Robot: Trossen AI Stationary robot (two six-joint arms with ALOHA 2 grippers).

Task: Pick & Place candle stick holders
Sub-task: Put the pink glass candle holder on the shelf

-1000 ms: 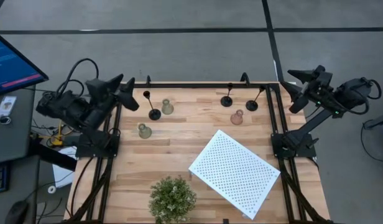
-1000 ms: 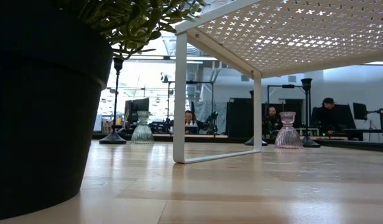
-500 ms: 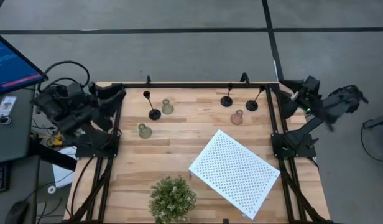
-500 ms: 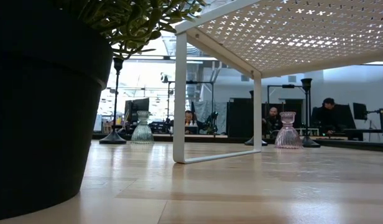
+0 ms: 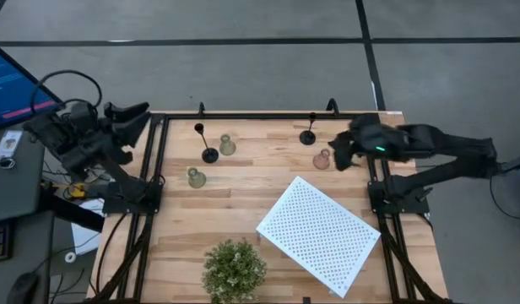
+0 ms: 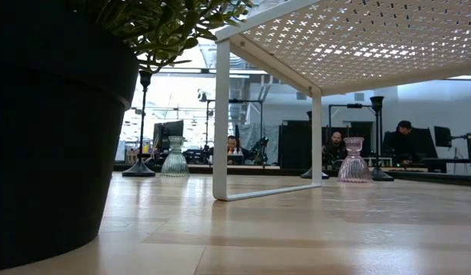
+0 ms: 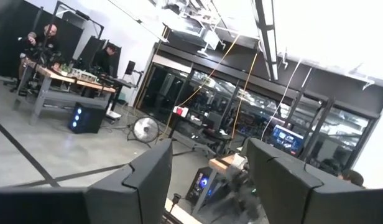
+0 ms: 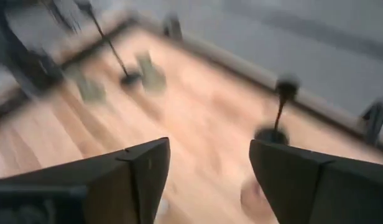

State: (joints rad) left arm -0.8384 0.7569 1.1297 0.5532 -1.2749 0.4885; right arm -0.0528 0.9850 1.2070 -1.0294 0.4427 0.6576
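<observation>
right gripper (image 5: 338,152), jaws apart, just beside the pinkish holder (image 5: 322,159); left gripper (image 5: 133,118) jaws apart, off-table

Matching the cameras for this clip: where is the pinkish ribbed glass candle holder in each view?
High view: pinkish ribbed glass candle holder at the table's far right, beside the right gripper.
Low view: right background.
Left wrist view: absent.
Right wrist view: blurred, uncertain.
Shared landmark: white perforated metal shelf.

Black holders (image 5: 208,145): three; pale holders (image 5: 196,177): three.
</observation>
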